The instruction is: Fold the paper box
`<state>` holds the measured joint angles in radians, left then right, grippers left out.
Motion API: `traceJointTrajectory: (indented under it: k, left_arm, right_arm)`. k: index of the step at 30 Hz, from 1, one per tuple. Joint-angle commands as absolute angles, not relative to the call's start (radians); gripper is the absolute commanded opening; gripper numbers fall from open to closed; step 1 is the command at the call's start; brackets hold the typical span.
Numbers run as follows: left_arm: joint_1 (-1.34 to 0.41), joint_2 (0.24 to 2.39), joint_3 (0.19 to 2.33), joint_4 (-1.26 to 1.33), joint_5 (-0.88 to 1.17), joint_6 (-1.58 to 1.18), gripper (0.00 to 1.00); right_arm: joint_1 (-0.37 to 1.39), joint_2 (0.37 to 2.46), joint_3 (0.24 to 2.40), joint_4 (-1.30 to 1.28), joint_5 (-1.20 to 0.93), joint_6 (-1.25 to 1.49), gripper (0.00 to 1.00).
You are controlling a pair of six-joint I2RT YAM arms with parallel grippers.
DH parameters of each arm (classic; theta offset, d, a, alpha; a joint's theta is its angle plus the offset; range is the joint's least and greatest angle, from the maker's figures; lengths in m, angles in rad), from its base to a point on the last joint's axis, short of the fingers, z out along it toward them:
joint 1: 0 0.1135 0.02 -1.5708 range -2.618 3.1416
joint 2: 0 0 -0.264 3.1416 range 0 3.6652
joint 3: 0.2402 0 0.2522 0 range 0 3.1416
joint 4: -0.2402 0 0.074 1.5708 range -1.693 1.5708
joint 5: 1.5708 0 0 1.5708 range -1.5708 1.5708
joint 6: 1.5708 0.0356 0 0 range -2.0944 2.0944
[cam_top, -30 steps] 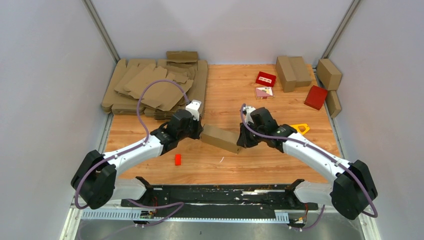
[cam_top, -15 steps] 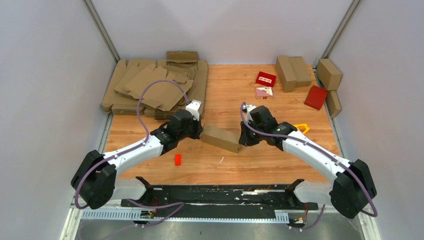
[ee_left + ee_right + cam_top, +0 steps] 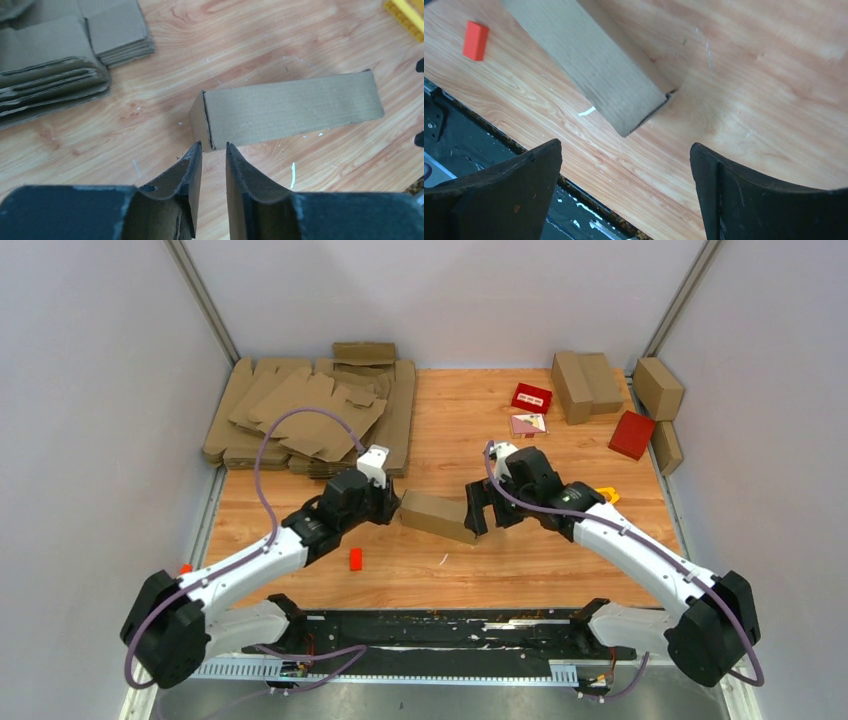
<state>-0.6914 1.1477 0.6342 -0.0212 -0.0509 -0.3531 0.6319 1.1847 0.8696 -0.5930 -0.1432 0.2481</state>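
**Operator:** As the top view stands, where is the box [image 3: 440, 517]?

**Technician:** It lies at the centre of the table [image 3: 500, 560], closed up as an oblong carton. It slants from upper left to lower right. One claw stands at each end of it.

**Operator:** State of the left claw [image 3: 393, 502]?

**Technician:** Narrow. In the left wrist view the fingers [image 3: 190, 175] stand a slim gap apart with nothing between them. Their tips sit just beside the near corner of the box's end face. Whether they touch it cannot be told.

**Operator:** And the right claw [image 3: 478, 508]?

**Technician:** Wide. In the right wrist view the fingers [image 3: 524, 175] occupy the two lower corners of the frame, well apart. The box end lies between and beyond them and touches neither. A dark slit shows at the corner of that end. The claw grips nothing.

**Operator:** What else is on the table?

**Technician:**
- A stack [image 3: 310, 415] of flat cardboard sheets fills the upper left.
- Folded cartons [image 3: 585, 385] sit at the upper right, with red boxes [image 3: 532, 397] near them.
- A yellow frame [image 3: 605, 495] shows in part behind the right arm.
- A small red block [image 3: 355, 559] lies below and left of the box, near the left arm and apart from both.
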Motion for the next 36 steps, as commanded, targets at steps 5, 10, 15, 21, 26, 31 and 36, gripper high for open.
traceJointTrajectory:
  k: [5,10,15,21,26,31,36]
  left_arm:
    - [-0.691,0.856,0.482,0.063,-0.195,-0.374,0.44]
    - [-0.691,0.746,0.364,0.128,-0.213,-0.364,0.49]
    - [-0.690,0.674,0.280,0.196,-0.230,-0.354,0.49]
    - [-0.690,0.584,0.243,0.210,-0.262,-0.333,0.49]
    - [-0.690,0.540,0.222,0.212,-0.265,-0.333,0.49]
    - [-0.690,0.541,0.218,0.207,-0.271,-0.332,0.49]
    - [-0.690,0.553,0.219,0.211,-0.274,-0.328,0.49]
  right_arm:
    - [0.715,1.222,0.999,-0.510,-0.098,0.025,1.00]
    - [0.723,1.363,1.117,-0.538,-0.083,0.010,1.00]
    - [0.734,1.537,1.226,-0.603,-0.103,-0.032,1.00]
    - [0.740,1.652,1.249,-0.605,-0.145,-0.127,1.00]
    - [0.745,1.676,1.227,-0.588,-0.203,-0.154,0.93]
    - [0.754,1.670,1.227,-0.590,-0.174,-0.150,0.68]
    - [0.753,1.605,1.222,-0.591,-0.129,-0.122,0.46]
